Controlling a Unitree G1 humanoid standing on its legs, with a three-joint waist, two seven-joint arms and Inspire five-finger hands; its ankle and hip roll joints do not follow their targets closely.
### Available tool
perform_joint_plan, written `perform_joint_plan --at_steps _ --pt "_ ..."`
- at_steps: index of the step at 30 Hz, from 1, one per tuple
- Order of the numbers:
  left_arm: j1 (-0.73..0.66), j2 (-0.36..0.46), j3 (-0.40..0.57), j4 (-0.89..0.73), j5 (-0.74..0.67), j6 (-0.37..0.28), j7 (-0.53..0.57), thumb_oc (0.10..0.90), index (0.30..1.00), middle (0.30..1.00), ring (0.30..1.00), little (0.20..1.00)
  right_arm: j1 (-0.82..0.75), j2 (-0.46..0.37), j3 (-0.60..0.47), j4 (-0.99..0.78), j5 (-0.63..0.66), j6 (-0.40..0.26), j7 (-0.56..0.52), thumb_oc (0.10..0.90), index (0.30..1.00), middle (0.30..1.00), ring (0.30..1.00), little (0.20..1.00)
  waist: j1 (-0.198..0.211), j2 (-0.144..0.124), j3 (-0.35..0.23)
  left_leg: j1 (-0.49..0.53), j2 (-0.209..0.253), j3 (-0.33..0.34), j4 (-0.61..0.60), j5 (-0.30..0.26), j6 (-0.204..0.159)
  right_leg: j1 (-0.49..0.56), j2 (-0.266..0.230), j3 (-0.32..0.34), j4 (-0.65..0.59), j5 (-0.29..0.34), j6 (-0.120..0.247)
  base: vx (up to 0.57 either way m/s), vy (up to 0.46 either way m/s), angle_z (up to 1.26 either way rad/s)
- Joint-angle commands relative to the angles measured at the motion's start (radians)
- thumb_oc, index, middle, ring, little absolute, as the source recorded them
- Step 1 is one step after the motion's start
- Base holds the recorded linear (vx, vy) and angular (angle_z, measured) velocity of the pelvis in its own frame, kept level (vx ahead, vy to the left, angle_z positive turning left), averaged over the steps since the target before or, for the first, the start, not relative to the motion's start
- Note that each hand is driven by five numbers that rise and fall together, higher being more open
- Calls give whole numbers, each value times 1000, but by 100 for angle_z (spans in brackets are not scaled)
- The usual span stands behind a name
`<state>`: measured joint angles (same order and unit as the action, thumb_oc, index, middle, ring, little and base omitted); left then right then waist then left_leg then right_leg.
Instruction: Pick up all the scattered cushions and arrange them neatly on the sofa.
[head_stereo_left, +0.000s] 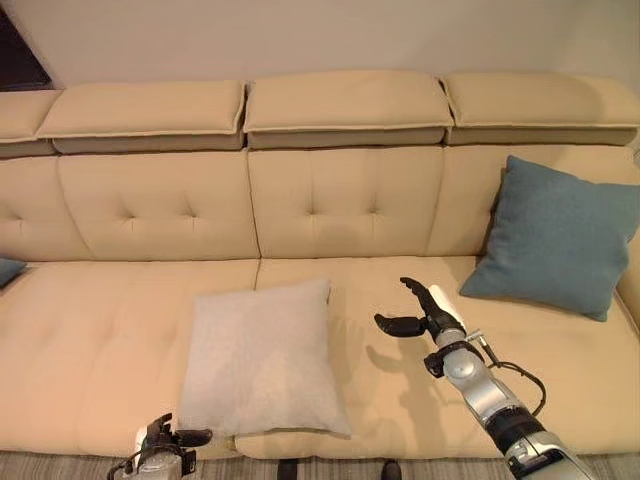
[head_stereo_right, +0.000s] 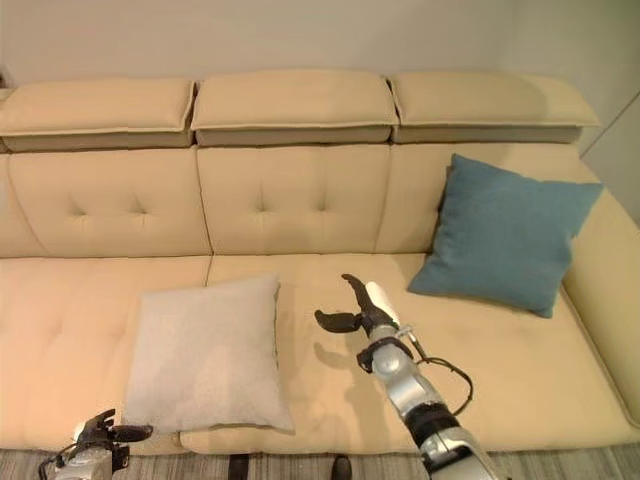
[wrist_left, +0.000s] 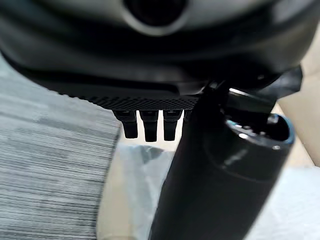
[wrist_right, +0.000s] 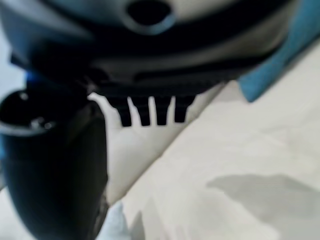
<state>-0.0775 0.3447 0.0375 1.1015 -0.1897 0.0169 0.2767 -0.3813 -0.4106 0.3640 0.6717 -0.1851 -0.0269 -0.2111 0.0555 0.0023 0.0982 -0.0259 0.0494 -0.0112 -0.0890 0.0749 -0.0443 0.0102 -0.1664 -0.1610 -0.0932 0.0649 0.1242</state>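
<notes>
left hand (head_stereo_left: 165, 440) sat low at sofa's (head_stereo_left: 120, 330) front edge, fingers straight, just beside flat pale grey square fabric cushion (head_stereo_left: 262, 358); right hand (head_stereo_left: 425, 312) spread, empty, farther right.

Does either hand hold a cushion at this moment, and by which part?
Neither. The right hand hangs open over the sofa seat between both cushions; the left hand is open near the white cushion.

White cushion (head_stereo_left: 262, 362) flat, blue cushion (head_stereo_left: 553, 236) propped.

No readable text, label, number or sign appears on anything here.
</notes>
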Motion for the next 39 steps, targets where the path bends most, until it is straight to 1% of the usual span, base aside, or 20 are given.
perform_joint_plan --at_steps 1,5,7,10,13,14,15,17,22,23,25,26,28,30,32,33,34,35,37,39 --pt "-44 34 -91 22 19 -68 -14 800 900 900 900 900 -116 67 36 65 54 -63 -14 800 900 900 900 900 21 21 -76 4 9 11 2 -80 -4 55 -31 9 17 -73 36 68 15 2" --pt "-10 -2 -135 13 24 -72 -34 800 900 900 900 900 -126 111 57 125 94 -66 16 800 900 900 900 900 33 27 -75 10 11 13 2 -83 -4 61 -27 12 6 -74 34 71 18 0" --pt "72 -72 -174 55 46 -100 -20 800 900 900 900 900 -126 155 62 154 142 -83 11 800 900 900 900 900 53 21 -62 8 12 8 2 -84 -6 57 -22 13 6 -78 33 13 -5 -2" --pt "92 -85 -167 90 35 -111 -9 800 900 900 900 900 -141 175 62 176 170 -95 -12 800 900 900 900 900 70 14 -40 -7 13 1 5 -81 -7 49 -21 11 6 -78 32 -49 -44 -1" --pt "86 -65 -186 109 57 -115 5 800 900 900 900 900 -172 210 50 240 208 -101 -38 800 900 900 900 900 90 15 -16 -42 13 -11 9 -72 -9 33 -21 6 6 -79 31 -56 6 7" --pt "23 -47 -242 -111 57 -87 1 800 900 900 900 900 -193 223 76 241 214 -86 -8 800 900 900 900 900 92 32 -10 -57 13 -14 5 -68 -5 19 -21 7 6 -78 29 -19 43 1" --pt "23 -46 -241 -111 58 -86 1 800 900 900 900 900 -193 223 76 241 214 -86 -8 800 900 900 900 900 91 32 -12 -60 13 -15 5 -66 -5 16 -21 7 6 -77 29 -2 59 5" --pt "59 4 -248 -349 33 -107 -16 800 900 900 900 900 -200 238 67 237 240 -88 5 800 900 900 900 900 106 45 -6 -84 13 -25 2 -58 -4 -4 -18 0 6 -78 29 -18 33 23" --pt "73 56 -249 -453 51 -105 -45 800 900 900 900 900 -190 281 68 208 309 -104 28 800 900 900 900 900 119 53 -1 -102 12 -32 2 -53 -9 -13 -19 -9 6 -80 31 -1 15 7" --pt "79 71 -243 -500 69 -101 -45 800 900 900 900 900 -178 312 66 182 383 -119 51 800 900 900 900 900 127 55 4 -105 11 -39 2 -52 -13 -10 -20 -15 6 -82 31 0 0 0" --pt "80 73 -245 -513 80 -99 -46 800 900 900 900 900 -176 323 67 180 404 -122 56 800 900 900 900 900 129 55 6 -107 10 -42 2 -53 -14 -9 -20 -18 6 -83 31 4 7 6" --pt "94 59 -251 -457 99 -116 -28 800 900 900 900 900 -173 354 77 191 450 -135 61 800 900 900 900 900 138 54 18 -107 8 -51 2 -53 -17 -3 -19 -23 6 -85 31 -10 -2 13" --pt "107 37 -273 -400 109 -138 4 800 900 900 900 900 -180 368 82 208 464 -145 50 800 900 900 900 900 147 49 22 -116 7 -59 2 -48 -19 -6 -19 -28 6 -85 31 -32 -28 8" --pt "104 8 -290 -311 67 -161 23 800 900 900 900 900 -214 376 103 231 458 -152 33 800 900 900 900 900 163 43 36 -124 3 -75 2 -42 -23 -3 -20 -43 6 -84 31 -44 -46 11" --pt "88 3 -294 -289 29 -171 32 800 900 900 900 900 -226 384 130 257 432 -145 33 800 900 900 900 900 177 40 43 -132 -2 -87 2 -38 -24 1 -21 -56 6 -84 32 -24 -44 28" --pt "77 5 -297 -290 11 -176 29 800 900 900 900 900 -227 394 142 277 432 -137 44 612 618 618 618 618 183 38 44 -134 -5 -93 3 -38 -25 4 -23 -61 6 -84 33 6 -40 24" --pt "67 9 -303 -295 4 -180 26 800 900 900 900 900 -226 398 151 294 434 -128 54 400 300 300 300 300 188 37 42 -135 -6 -96 5 -39 -25 9 -24 -66 6 -86 33 38 -22 12" --pt "19 18 -298 -164 -15 -186 16 800 900 900 900 900 -222 407 162 304 452 -117 82 400 300 300 300 300 183 32 37 -131 -5 -98 3 -39 -28 14 -26 -69 6 -88 33 78 -4 18" --pt "-131 35 -294 -39 -28 -167 24 800 900 900 900 900 -195 422 239 276 478 -107 121 400 300 300 300 300 162 19 20 -120 -4 -91 2 -47 -30 24 -31 -70 6 -92 35 97 25 20" --pt "-176 28 -309 -36 9 -152 33 800 900 900 900 900 -182 425 282 282 447 -101 138 400 300 300 300 300 151 16 9 -115 -5 -87 2 -52 -30 30 -35 -75 6 -93 36 57 31 0"
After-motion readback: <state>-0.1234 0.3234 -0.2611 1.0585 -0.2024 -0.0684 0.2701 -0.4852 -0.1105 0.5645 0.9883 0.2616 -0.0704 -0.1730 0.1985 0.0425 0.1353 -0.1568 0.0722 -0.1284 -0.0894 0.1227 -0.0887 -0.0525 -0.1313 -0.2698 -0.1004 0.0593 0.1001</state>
